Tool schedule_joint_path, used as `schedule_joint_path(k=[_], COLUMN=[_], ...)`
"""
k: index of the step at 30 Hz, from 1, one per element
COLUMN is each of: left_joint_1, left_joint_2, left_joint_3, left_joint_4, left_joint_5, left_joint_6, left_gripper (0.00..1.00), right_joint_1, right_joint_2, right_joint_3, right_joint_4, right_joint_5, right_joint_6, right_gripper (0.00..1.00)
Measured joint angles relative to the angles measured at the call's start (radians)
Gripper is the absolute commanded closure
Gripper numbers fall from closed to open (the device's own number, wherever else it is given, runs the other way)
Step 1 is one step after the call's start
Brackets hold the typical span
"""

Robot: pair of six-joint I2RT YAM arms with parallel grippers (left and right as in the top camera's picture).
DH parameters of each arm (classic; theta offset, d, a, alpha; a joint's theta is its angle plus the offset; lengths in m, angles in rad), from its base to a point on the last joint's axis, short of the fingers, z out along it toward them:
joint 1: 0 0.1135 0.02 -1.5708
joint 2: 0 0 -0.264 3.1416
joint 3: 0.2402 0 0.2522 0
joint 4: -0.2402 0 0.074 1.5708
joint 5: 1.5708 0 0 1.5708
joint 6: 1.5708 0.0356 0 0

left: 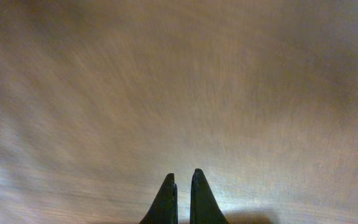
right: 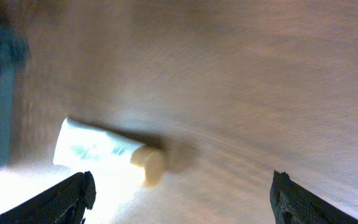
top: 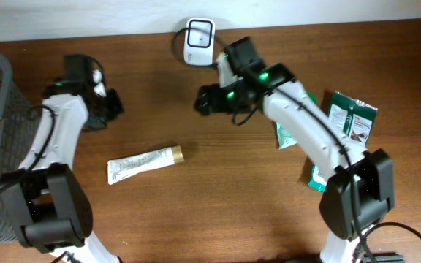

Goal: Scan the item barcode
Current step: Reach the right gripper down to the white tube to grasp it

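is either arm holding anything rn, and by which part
Nothing is held. The left gripper has jaws shut on nothing; the right gripper has jaws open above the table, clear of the tube lying there.

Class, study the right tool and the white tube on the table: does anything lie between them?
Nothing visible does. Only bare table separates the right tool from the white tube with its tan cap. The green packets lie on the arm's other side, away from that path.

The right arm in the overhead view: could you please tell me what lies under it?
Parts of green packets show on the table beneath it; the right arm covers the rest, so their count is unclear.
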Motion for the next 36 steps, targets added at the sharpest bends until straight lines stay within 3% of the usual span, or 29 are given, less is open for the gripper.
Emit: schedule_joint_path(k=[1, 3, 4, 5, 14, 23, 30, 33, 36], left_joint_1=[0.018, 0.054, 0.067, 0.077, 0.106, 0.111, 0.108, 0.095, 0.079], left_joint_2=[0.0, 0.0, 0.0, 0.0, 0.0, 0.0, 0.0, 0.0, 0.0], left_joint_3=[0.024, 0.044, 0.044, 0.044, 0.044, 0.044, 0.044, 0.027, -0.018], left_joint_4=[0.007, 0.038, 0.048, 0.053, 0.079, 0.077, -0.04, -0.051, -0.04], left_joint_5=[-0.001, -0.003, -0.003, -0.003, -0.139, -0.15, -0.146, -0.122, -0.107], left_joint_6=[0.041, 0.092, 0.122, 0.148, 0.23, 0.231, 0.072, 0.022, 0.007], left_gripper=[1.0, 0.98, 0.96, 0.97, 1.0, 1.0, 1.0, 1.0, 1.0], right_joint_1=[0.037, 0.094, 0.13, 0.16, 0.348, 0.334, 0.21, 0.199, 0.198], right_joint_2=[0.0, 0.0, 0.003, 0.01, 0.2, 0.279, 0.304, 0.326, 0.338], right_joint_3=[0.0, 0.0, 0.0, 0.0, 0.0, 0.0, -0.001, -0.001, -0.001], right_joint_4=[-0.005, -0.024, -0.036, -0.042, -0.006, 0.069, 0.426, 0.45, 0.426], right_joint_5=[-0.005, -0.013, -0.016, -0.018, -0.057, -0.03, 0.108, 0.113, 0.071], right_joint_6=[0.001, 0.014, 0.022, 0.023, 0.171, 0.229, 0.232, 0.227, 0.201], right_gripper=[0.33, 0.66, 0.88, 0.95, 0.96, 0.95, 0.95, 0.93, 0.81])
